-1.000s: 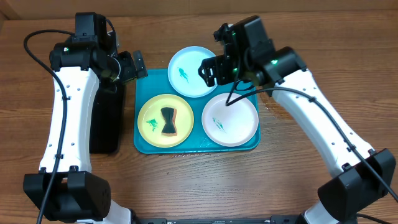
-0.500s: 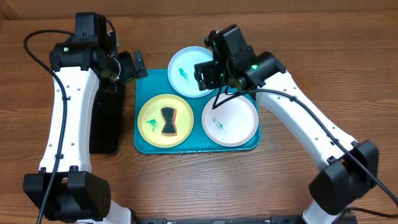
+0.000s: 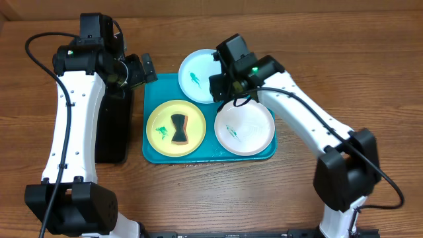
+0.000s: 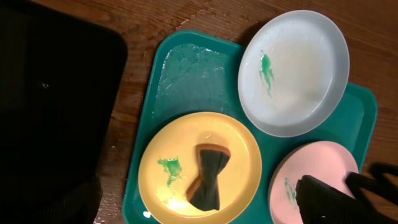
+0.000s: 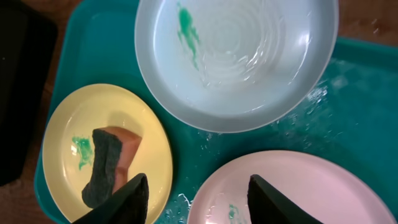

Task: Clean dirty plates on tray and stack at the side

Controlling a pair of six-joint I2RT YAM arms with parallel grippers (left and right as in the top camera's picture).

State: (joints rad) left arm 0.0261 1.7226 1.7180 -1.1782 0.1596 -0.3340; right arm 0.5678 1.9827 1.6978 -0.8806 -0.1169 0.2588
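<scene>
blue plate [image 3: 198, 66], yellow plate [image 3: 160, 119] and white plate [image 3: 251, 132] all sit smeared green on the tray [image 3: 162, 91], sponge [image 3: 178, 128] on the yellow plate, right jaws open and empty above the blue-white gap, left jaws wide open near the tray's corner.

Warm brown wooden tabletop [image 3: 198, 198], fine grain that ran from side to side, even light from above, soft shadows on the wood, the wood looked darker and redder in the wrist views.
</scene>
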